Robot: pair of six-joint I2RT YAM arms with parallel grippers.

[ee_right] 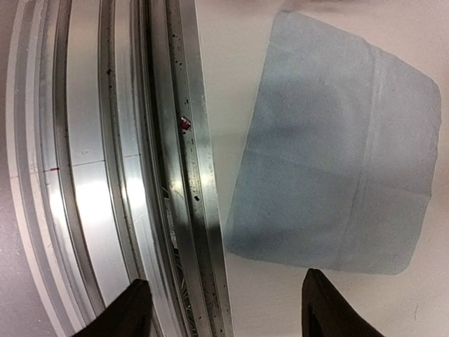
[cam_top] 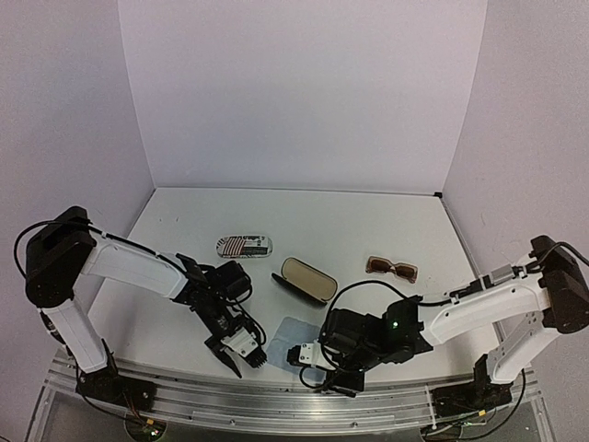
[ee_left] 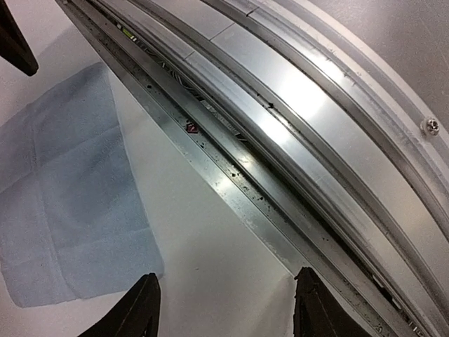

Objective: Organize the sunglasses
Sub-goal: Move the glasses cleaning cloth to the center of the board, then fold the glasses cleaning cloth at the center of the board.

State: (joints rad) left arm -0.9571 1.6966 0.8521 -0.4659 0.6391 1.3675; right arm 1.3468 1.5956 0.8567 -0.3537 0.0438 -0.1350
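**A:** Where are the sunglasses?

**B:** A brown pair point(cam_top: 392, 268) lies on the table point(cam_top: 184, 221), far right, well apart from both arms. I can't see a white pair anywhere.

**A:** And the arms?

**B:** Both are bent low at the near edge. The left gripper point(cam_top: 241, 357) and right gripper point(cam_top: 304, 354) face each other across a pale blue cloth point(cam_top: 293, 331). Each has its fingers point(ee_left: 144, 312) spread, with nothing between them. The wrist views show only table, cloth and the metal rail point(ee_left: 295, 105).

**A:** Anything else there?

**B:** An open case point(cam_top: 306, 279) sits just beyond the cloth, near the middle. A striped case point(cam_top: 244, 246), which looks shut, is to its left.

**A:** So what's the step?

**B:** My guess is the cloth comes first, before the glasses go into the open case. It lies flat, just beside the rail. To lift it well, I'd lower one finger onto the cloth's edge, pinch only fabric, and stay clear of the rail. The grippers are close together, so one should give way to avoid a knock.
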